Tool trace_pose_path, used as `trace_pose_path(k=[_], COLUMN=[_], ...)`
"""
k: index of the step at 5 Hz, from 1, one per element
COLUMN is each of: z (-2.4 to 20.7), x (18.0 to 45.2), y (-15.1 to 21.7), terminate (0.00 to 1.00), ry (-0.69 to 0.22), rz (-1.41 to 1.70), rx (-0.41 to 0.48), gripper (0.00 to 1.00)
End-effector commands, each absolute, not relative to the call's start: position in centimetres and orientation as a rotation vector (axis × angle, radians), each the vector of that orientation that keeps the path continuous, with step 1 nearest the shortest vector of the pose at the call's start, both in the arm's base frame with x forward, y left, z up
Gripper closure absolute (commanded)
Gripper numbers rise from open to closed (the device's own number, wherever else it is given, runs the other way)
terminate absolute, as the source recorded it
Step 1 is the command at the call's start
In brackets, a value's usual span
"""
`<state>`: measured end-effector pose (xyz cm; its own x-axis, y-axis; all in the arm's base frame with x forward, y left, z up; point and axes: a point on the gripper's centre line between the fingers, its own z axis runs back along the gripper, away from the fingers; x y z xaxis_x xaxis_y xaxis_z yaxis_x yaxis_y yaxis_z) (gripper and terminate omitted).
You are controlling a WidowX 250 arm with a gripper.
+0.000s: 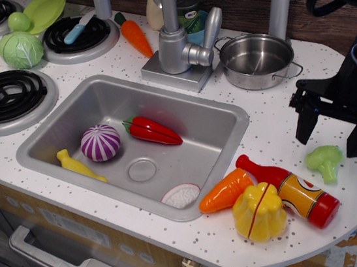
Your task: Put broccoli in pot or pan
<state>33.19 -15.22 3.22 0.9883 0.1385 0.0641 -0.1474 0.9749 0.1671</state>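
Gripper (pixel 335 131) sits low over the table (pixel 275 120) at right, fingers (pixel 305 125) spread wide, holding nothing. Broccoli (pixel 324 161) lies on the table just below and between them, near the right edge, beside the bottle (pixel 290 190). Pot (pixel 256 61) stands empty at the back, right of the faucet (pixel 176 38), well apart from the broccoli.
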Motion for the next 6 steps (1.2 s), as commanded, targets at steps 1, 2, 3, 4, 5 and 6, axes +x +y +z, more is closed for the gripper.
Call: trace_pose_path(k=[1,2,3,4,5,6], z=[5.0,4.2,3.5,3.3,4.6,6.4], x=[33.6,33.6,33.8,33.9,34.5,37.1], y=[-15.6,-15.5,-15.4,-15.4,-14.5,-11.6], terminate=[0.0,0.0,0.0,0.0,0.0,0.0], ry=[-0.151,-0.168,-0.179,-0.181,-0.17,-0.201], rz=[0.161,0.155,0.169,0.168,0.156,0.12], rx=[0.107,0.108,0.099,0.091,0.12,0.198], gripper=[0.0,0.0,0.0,1.0,1.0,1.0])
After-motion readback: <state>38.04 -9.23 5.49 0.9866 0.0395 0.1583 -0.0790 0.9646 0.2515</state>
